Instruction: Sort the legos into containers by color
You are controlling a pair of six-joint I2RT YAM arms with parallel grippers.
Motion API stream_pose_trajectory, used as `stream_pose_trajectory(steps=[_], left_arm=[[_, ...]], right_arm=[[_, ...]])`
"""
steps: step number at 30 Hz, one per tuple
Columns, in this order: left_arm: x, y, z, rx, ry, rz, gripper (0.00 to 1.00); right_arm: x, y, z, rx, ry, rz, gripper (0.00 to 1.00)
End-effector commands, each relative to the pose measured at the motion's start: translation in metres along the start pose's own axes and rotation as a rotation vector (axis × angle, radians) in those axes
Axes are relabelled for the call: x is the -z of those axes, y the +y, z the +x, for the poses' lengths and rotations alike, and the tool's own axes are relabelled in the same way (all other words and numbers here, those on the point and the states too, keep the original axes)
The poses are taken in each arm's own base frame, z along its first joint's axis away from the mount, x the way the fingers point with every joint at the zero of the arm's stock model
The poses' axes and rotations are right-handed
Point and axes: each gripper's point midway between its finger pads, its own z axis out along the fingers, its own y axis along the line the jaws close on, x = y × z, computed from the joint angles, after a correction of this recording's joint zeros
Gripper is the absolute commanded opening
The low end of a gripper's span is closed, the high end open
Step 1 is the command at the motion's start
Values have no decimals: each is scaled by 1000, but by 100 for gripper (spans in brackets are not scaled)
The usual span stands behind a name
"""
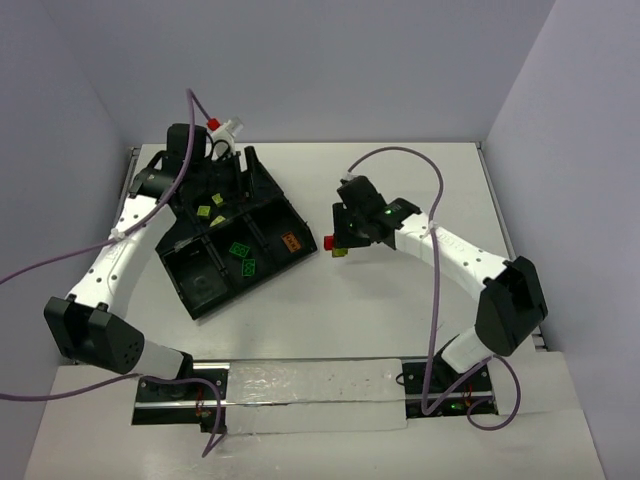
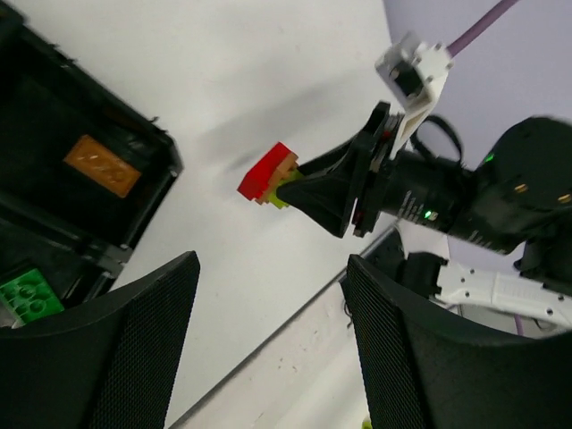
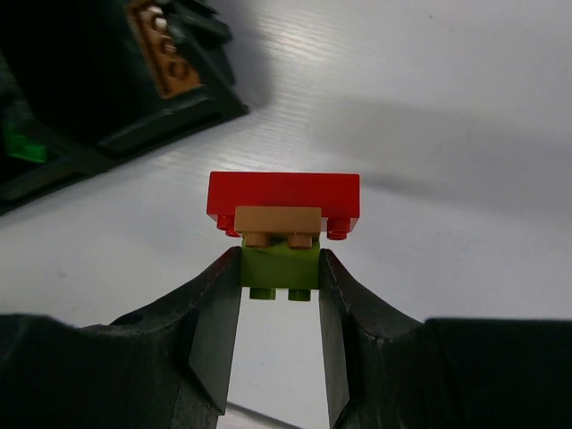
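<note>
my right gripper (image 2: pixel 300 189) is closed on a small lego stack (image 3: pixel 283 228) - the fingers pinch only the yellow-green brick (image 3: pixel 280 266) at its near end. a tan brick (image 3: pixel 278 220) comes next and a red brick (image 3: pixel 284 194) caps the far end. so the stack points straight out from the fingertips, while the red brick's long axis lies across them. the stack hangs just beside the black tray (image 1: pixel 196 306), near the corner compartment with the orange lego (image 1: pixel 291 241). my left gripper (image 2: pixel 271 268) is open - the stack lies ahead of its gap, well apart. i think the free red end is what it must take.
</note>
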Motion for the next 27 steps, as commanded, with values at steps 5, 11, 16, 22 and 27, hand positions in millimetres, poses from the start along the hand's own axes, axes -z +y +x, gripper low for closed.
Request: stream_pose_trajectory(steps=[5, 11, 16, 22, 27], left_arm=[[-24, -64, 27, -181, 126, 277, 72], [-41, -72, 50, -164, 179, 406, 65], [-61, -56, 64, -200, 203, 326, 67], [-61, -47, 60, -254, 131, 265, 72], [-61, -53, 64, -265, 142, 322, 69]], right_arm=[[63, 35, -55, -41, -130, -219, 0], [79, 44, -71, -61, -157, -276, 0], [92, 48, -78, -64, -162, -313, 0], [98, 44, -79, -70, -150, -335, 0], [103, 45, -76, -60, -133, -360, 0]])
